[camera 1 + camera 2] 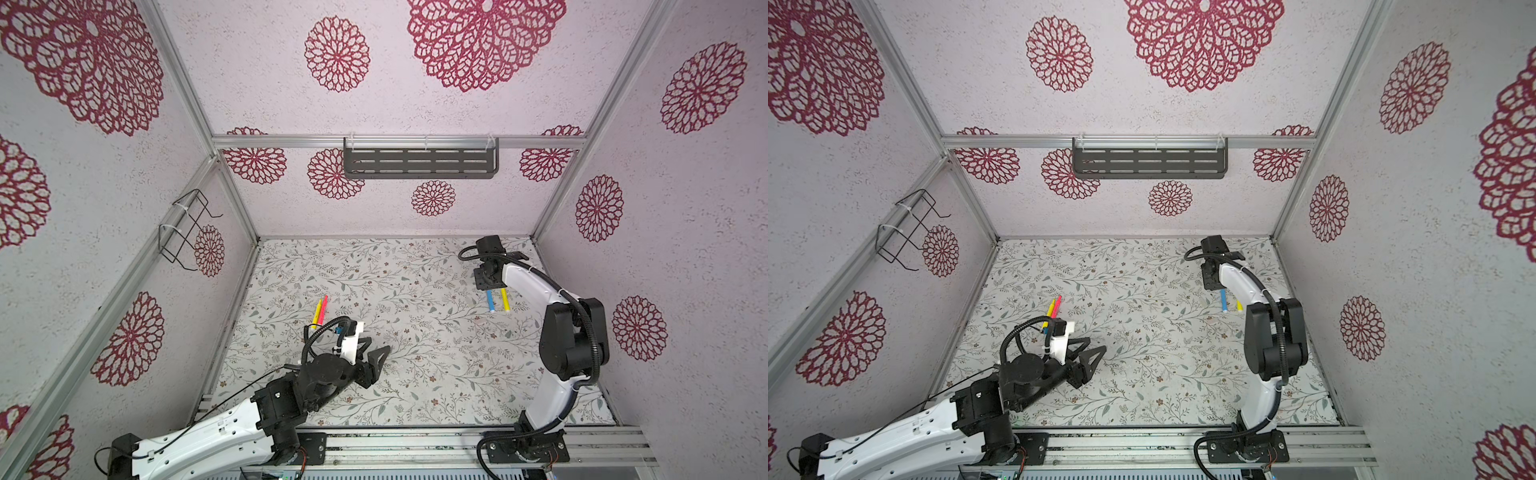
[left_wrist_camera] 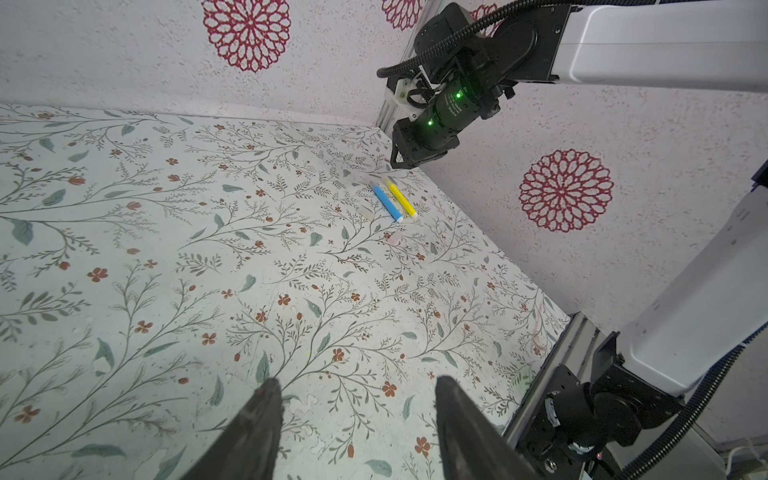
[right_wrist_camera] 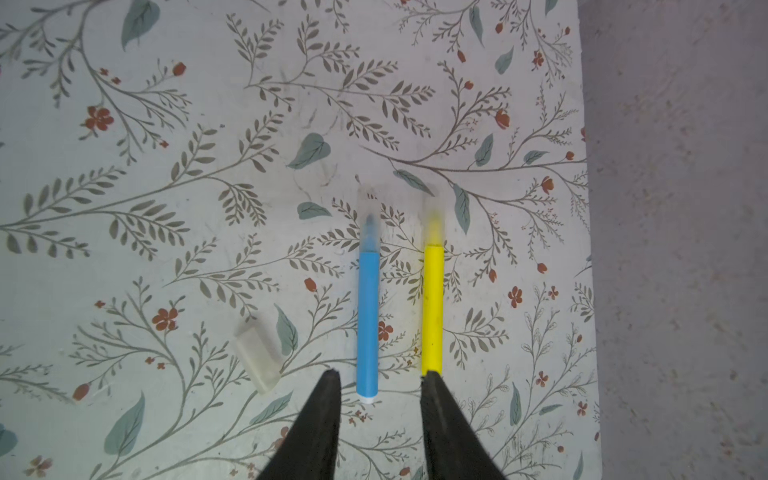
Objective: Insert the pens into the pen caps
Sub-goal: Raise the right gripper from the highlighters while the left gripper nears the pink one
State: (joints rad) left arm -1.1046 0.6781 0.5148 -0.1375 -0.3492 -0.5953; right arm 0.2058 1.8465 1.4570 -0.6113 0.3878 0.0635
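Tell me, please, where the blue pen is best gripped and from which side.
Grip the blue pen at the middle of its barrel, from straight above, fingers across its width. It lies flat on the table, so only its long sides are free. The yellow pen lies parallel beside it, apart; one finger would go into that gap.

Blue pen (image 3: 368, 324) and yellow pen (image 3: 432, 307) laid flat and parallel at far right, blurred clear caps seen over far tips, loose clear cap (image 3: 257, 359) left of them, second yellow pen (image 1: 318, 312) and red-pink pen (image 1: 323, 306) laid side by side at left
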